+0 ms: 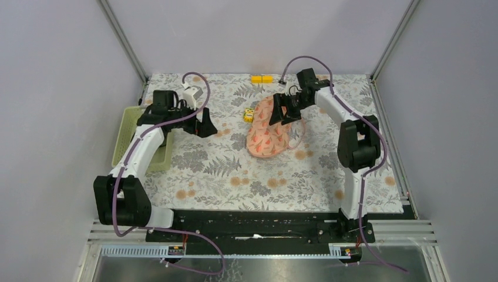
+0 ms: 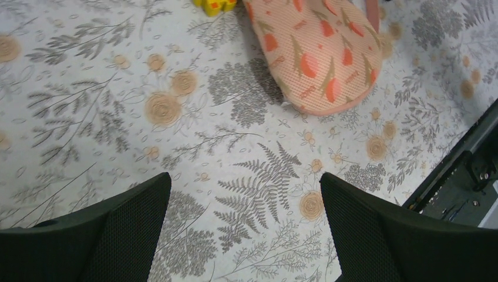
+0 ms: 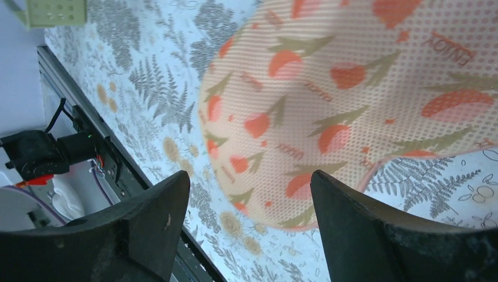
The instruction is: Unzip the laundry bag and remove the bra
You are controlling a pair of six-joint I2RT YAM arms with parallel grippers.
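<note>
The laundry bag lies printed side up on the floral surface, right of centre, with a small yellow toy just beside its far left edge and a green basket well apart at the left. The right gripper hangs over the bag's far end, fingers spread wide with nothing clamped between them. The left gripper hovers over bare surface left of the bag, fully spread and empty.
</note>
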